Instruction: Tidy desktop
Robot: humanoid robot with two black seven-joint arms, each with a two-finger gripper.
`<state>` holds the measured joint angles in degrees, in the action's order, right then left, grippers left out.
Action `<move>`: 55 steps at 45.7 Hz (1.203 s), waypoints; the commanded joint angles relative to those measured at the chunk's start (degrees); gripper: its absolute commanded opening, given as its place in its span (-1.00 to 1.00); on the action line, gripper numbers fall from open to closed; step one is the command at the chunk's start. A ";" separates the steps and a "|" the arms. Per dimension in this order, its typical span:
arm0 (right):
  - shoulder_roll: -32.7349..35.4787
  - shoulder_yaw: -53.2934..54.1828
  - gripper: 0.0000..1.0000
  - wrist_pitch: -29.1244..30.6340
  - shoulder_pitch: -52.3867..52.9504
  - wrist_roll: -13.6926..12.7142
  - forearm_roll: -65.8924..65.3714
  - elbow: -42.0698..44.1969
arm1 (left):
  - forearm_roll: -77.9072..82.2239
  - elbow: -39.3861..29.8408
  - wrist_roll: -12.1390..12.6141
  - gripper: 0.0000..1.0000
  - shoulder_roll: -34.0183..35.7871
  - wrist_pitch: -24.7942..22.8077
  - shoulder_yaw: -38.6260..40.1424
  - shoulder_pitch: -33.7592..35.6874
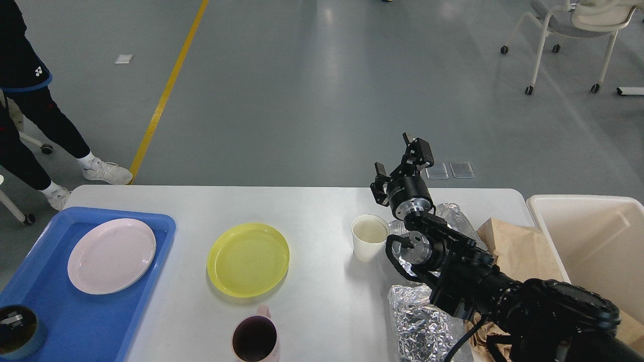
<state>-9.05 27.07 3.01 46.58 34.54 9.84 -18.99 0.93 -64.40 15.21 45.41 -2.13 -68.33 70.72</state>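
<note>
The white desktop [312, 211] carries a yellow plate [248, 259], a white paper cup [369, 237], a pink mug [255, 339] at the near edge, crumpled foil [422, 322] and a brown paper bag [518, 251]. My right gripper [402, 161] is open and empty. It is raised over the table's far edge, behind the paper cup. A teal cup [20, 332] with a fingertip of my left gripper inside is held over the near left corner of the blue tray [100, 322]. The rest of my left gripper does not show.
A pink plate [111, 255] lies in the blue tray. A cream bin [598, 241] stands at the table's right end. More foil [453, 216] lies behind my right arm. A person [30, 100] stands at the far left, and a wheeled chair [573, 30] is at the back right.
</note>
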 commanded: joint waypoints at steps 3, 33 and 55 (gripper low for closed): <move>0.00 0.00 1.00 -0.02 0.01 0.00 0.00 0.00 | -0.05 1.11 -0.09 -0.55 1.43 0.02 0.13 0.03; 0.00 0.00 1.00 -0.02 0.01 0.00 0.00 0.00 | -0.14 1.64 4.65 0.99 9.25 -11.56 -0.49 13.55; 0.00 0.00 1.00 -0.02 0.01 0.00 0.00 0.00 | -0.05 1.56 9.14 0.98 10.67 -52.87 -0.05 45.81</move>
<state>-9.05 27.07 2.98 46.58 34.54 9.84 -18.97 0.89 -62.74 24.29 57.36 -52.54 -68.58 108.35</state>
